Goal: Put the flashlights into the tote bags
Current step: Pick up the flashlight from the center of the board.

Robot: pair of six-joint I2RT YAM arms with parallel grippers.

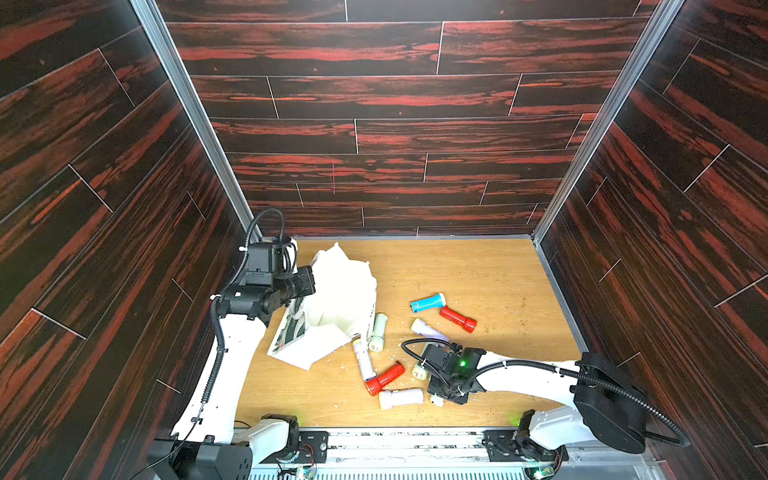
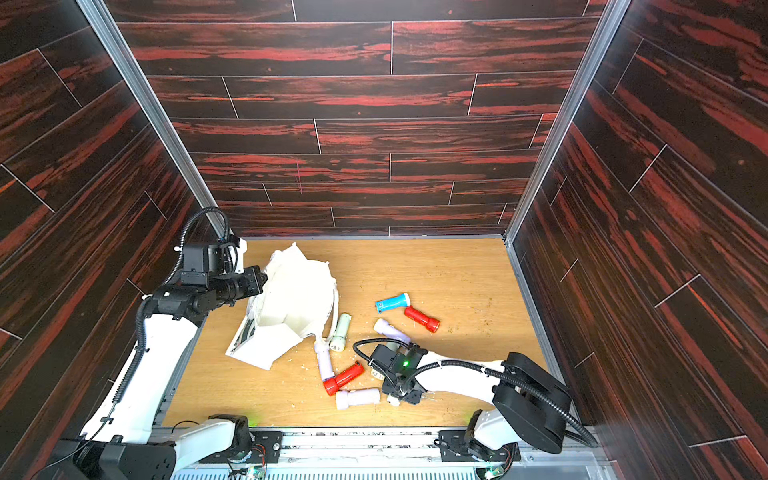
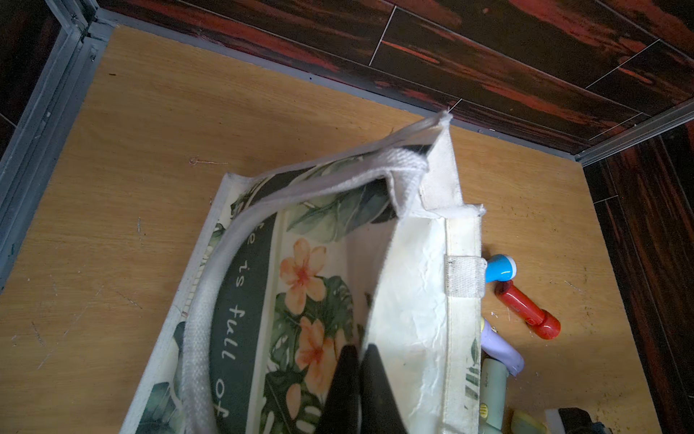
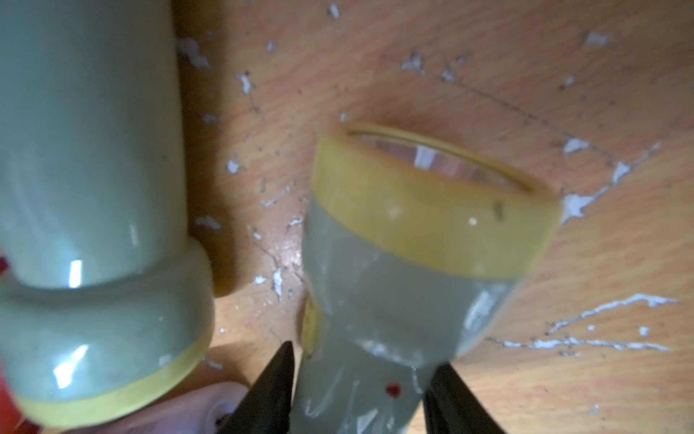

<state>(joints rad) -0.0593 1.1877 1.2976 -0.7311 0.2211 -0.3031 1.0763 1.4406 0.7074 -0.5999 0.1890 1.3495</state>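
Tabletop: left claw pinches tote bag, right claw straddles flashlight.

Tote bag: white script on dark band reads "…e is full of"; rest cut off.

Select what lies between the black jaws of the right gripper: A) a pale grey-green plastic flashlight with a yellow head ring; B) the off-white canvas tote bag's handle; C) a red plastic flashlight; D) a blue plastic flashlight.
A: the right wrist view shows the right gripper with its jaws on both sides of the pale grey-green flashlight.
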